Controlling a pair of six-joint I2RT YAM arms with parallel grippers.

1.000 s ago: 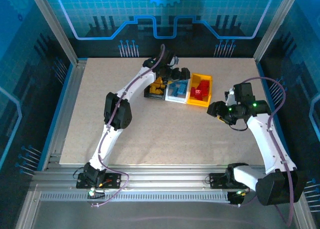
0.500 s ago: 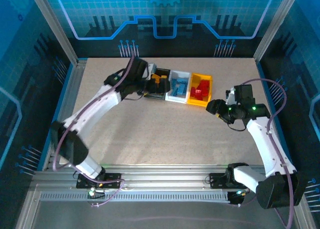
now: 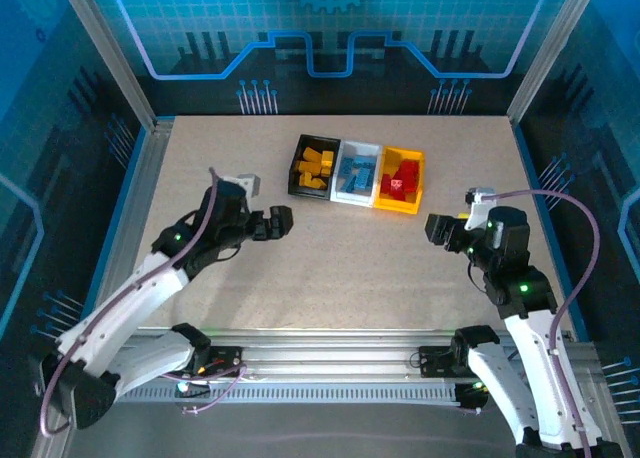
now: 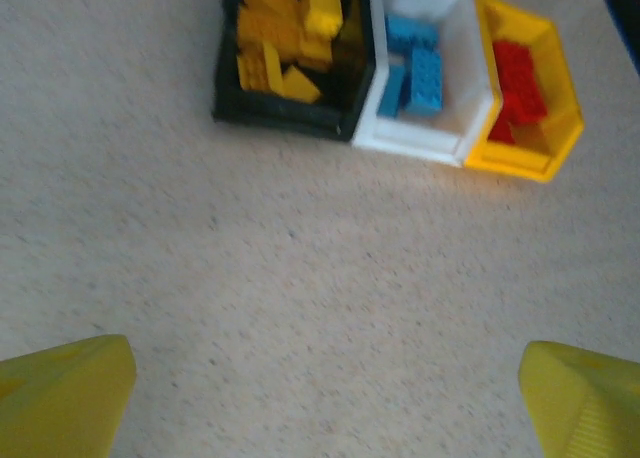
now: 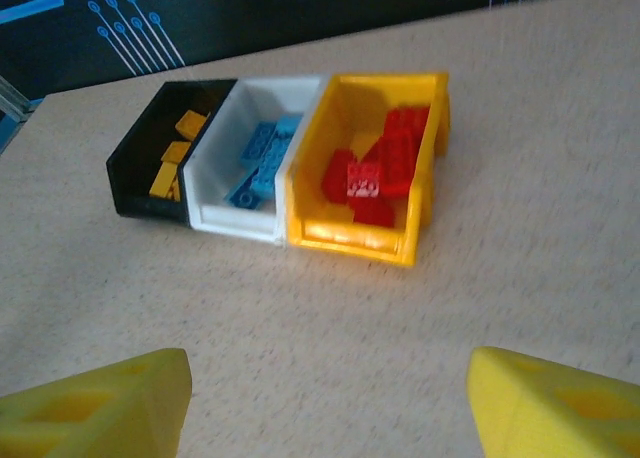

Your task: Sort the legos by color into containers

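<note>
Toward far edge: containers (image 5: 235, 221) abutting | left end effector (image 4: 320, 398) spread | right end effector (image 5: 330, 398) spread | table (image 3: 350, 268) open nearside

I've got three bins in one row, side walls touching, sitting ahead of my left gripper (image 3: 272, 223) and off to its right. From my right gripper (image 3: 442, 228) that same row lies ahead and to its left. The first bin (image 3: 297, 181) is the one nearest the left gripper, the middle bin (image 3: 349, 199) is pressed against it, and the third bin (image 3: 396, 206) ends the row on the right gripper's side. Legos (image 3: 316, 168) lie inside all three. The row stands on the table (image 3: 330, 278), and both grippers hang over it on the near side of the bins, well apart from each other
</note>
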